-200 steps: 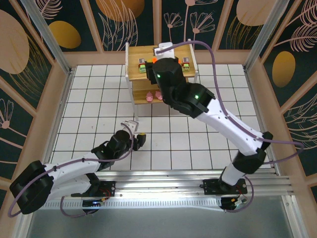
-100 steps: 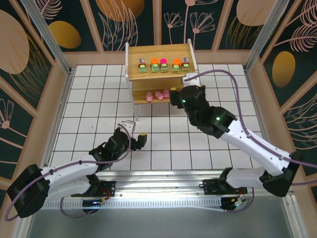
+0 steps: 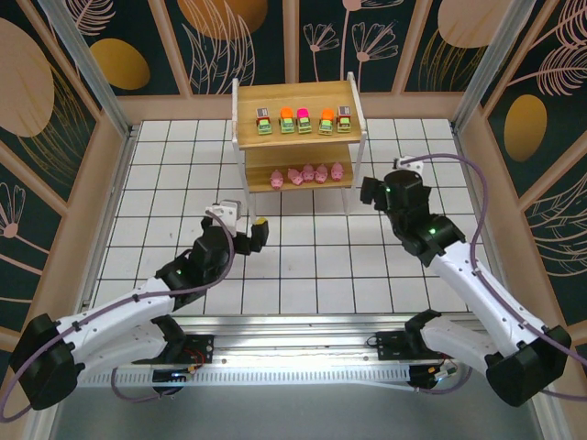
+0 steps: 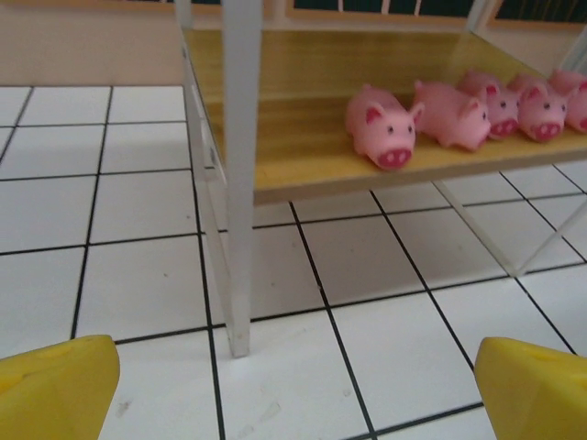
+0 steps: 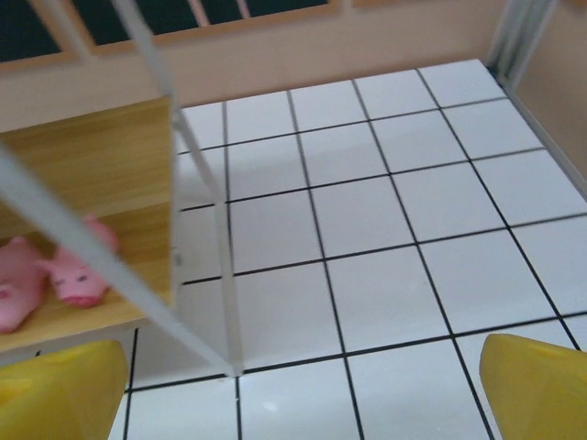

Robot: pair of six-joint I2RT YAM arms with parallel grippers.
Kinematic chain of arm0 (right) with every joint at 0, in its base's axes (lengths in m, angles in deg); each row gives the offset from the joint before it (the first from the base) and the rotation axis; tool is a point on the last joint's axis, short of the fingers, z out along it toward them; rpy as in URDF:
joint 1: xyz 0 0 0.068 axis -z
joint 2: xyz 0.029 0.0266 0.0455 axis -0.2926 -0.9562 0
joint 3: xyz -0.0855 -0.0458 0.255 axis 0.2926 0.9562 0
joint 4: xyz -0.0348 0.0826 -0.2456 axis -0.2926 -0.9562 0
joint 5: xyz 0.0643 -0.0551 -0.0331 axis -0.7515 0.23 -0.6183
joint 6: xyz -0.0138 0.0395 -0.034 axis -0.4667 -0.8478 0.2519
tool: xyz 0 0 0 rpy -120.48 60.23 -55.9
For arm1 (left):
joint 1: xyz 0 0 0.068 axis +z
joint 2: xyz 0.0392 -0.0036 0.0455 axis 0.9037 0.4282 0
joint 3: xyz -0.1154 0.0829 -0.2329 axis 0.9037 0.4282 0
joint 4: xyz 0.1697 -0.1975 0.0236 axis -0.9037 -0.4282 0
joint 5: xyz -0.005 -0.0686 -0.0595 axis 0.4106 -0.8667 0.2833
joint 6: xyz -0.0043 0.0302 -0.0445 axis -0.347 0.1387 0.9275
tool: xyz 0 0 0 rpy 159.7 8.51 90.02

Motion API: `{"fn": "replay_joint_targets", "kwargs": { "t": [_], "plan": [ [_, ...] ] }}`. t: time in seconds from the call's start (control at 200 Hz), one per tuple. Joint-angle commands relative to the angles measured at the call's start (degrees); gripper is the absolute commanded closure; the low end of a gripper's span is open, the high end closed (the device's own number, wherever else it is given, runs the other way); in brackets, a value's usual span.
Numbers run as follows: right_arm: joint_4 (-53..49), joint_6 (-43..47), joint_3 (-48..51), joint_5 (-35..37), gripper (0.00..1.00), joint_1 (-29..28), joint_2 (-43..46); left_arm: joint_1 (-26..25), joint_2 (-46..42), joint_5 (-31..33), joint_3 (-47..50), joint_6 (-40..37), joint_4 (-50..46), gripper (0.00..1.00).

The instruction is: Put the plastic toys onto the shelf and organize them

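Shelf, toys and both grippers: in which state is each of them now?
Shelf: upright, both tiers loaded.
Green toys: five in a row on the top tier.
Pink pigs: five in a row on the lower tier.
Left gripper: open, empty.
Right gripper: open, empty.

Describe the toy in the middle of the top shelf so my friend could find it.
Look to the wooden shelf at the far edge of the tiled table. Five small green toys line its upper tier; the middle toy is the one. It alone has a magenta top, its neighbours orange.
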Motion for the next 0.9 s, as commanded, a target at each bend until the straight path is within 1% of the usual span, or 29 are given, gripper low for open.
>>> {"fn": "replay_joint_targets", "kwargs": {
  "t": [0.0, 0.07, 0.195, 0.245, 0.3, 0.34, 0.38, 0.445, 0.571, 0.686, 0.801, 0.841, 0.891],
  "plan": [
    [4.12, -2.24, 2.20, -1.60, 0.01, 4.29, 2.68, 1.00, -2.05, 4.96, -2.10, 1.03, -2.03, 0.01],
    [6.12, -2.62, 3.79, -3.10, 0.01, 7.30, 3.31, 1.87, -3.61, 9.09, -2.16, 2.39, -1.79, 0.01],
    [10.58, -3.52, 6.51, -7.81, 0.01, 12.56, 3.23, 4.02, -5.51, 14.50, -2.59, 2.55, -0.82, 0.01],
    [12.83, -3.42, 7.79, -8.98, 0.01, 14.00, 3.14, 5.10, -5.86, 15.42, -2.36, 0.59, 0.82, 0.01],
    [15.76, -2.72, 9.54, -8.86, 0.01, 14.27, 3.27, 6.42, -6.33, 15.34, -1.52, -2.49, 4.05, 0.01],
    [17.92, -2.35, 10.80, -8.60, 0.01, 14.23, 3.17, 8.08, -6.82, 14.39, -1.15, -3.81, 5.57, 0.01],
    [19.75, -2.15, 11.91, -8.27, 0.01, 14.20, 2.93, 10.35, -7.21, 11.99, -0.72, -5.00, 7.23, 0.01],
    [22.42, -1.60, 13.38, -7.89, 0.01, 14.28, 1.91, 14.96, -7.35, 6.71, -0.39, -5.58, 8.55, 0.01],
    [26.88, -0.04, 15.74, -7.31, 0.01, 14.54, 0.17, 23.80, -4.90, -0.41, -0.17, -6.27, 10.30, 0.01],
    [33.12, 2.23, 19.33, -6.70, 0.01, 15.21, 0.42, 28.70, -1.19, -1.08, 1.16, -9.02, 15.27, 0.01],
    [36.64, 3.96, 21.33, -6.14, 0.01, 16.41, -0.13, 35.09, 3.99, -2.65, 1.37, -8.65, 18.21, 0.01],
    [37.29, 4.19, 21.67, -5.98, 0.01, 17.20, -0.74, 36.86, 5.08, -2.17, 2.20, -8.91, 20.25, 0.01],
    [38.56, 4.33, 22.13, -6.75, 0.01, 18.42, -1.50, 37.87, 6.21, -1.00, 3.79, -10.58, 23.81, 0.01]
  ]
}}
